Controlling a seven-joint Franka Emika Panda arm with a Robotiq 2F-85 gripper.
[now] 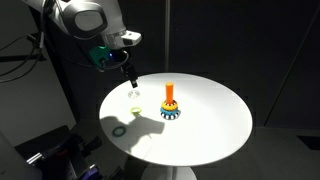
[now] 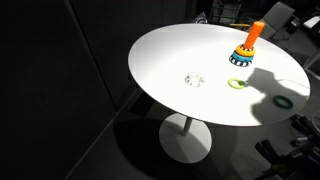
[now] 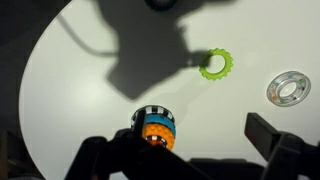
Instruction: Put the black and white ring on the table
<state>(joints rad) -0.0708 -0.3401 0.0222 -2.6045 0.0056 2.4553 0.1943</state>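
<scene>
The black and white ring (image 3: pixel 154 112) sits low on the orange peg toy (image 3: pixel 157 136), under a blue ring. The toy stands on the round white table (image 3: pixel 90 70) and shows in both exterior views (image 1: pixel 170 103) (image 2: pixel 248 45), with the ring at its base (image 2: pixel 242 60). My gripper (image 3: pixel 185 150) is open and empty. It hangs above the table, and the toy appears between its fingers, near the left one. In an exterior view the gripper (image 1: pixel 128 76) is up and to the left of the toy.
A green ring (image 3: pixel 215 64) (image 2: pixel 238 85) and a pale whitish ring (image 3: pixel 289 89) (image 2: pixel 194 79) lie flat on the table. A dark ring shape (image 1: pixel 119 129) (image 2: pixel 284 101) lies in the arm's shadow near the table edge. The surroundings are dark.
</scene>
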